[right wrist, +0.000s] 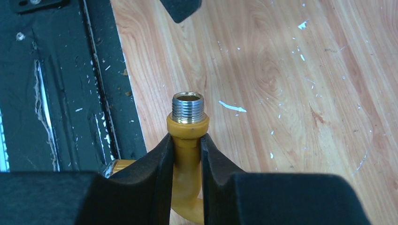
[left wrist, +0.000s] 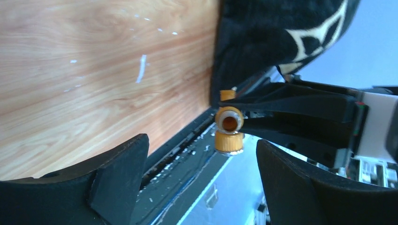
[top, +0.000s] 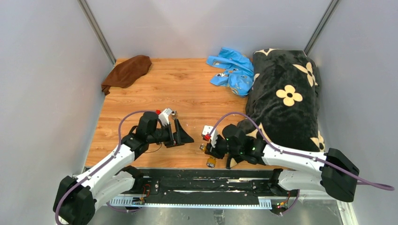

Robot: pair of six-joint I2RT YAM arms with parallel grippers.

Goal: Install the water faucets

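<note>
The brass-orange bent tap spout (right wrist: 187,136) is clamped between the fingers of my right gripper (right wrist: 187,145), just above the wooden table near its front edge. Its silver threaded end (right wrist: 187,107) points away from the gripper. In the top view the right gripper (top: 206,147) holds the spout (top: 210,161) low at the centre front. My left gripper (top: 185,136) is open and empty, a short way left of it. In the left wrist view the spout's round end (left wrist: 229,123) faces the open left gripper (left wrist: 202,159). The silver-grey T-shaped fitting is partly in view, just behind my left gripper.
A black blanket with cream flowers (top: 286,98) covers the table's right side, close behind the right arm. A bright blue plastic bag (top: 232,70) lies at the back centre. A brown cloth (top: 126,70) lies at the back left. The black base rail (top: 202,180) runs along the front edge.
</note>
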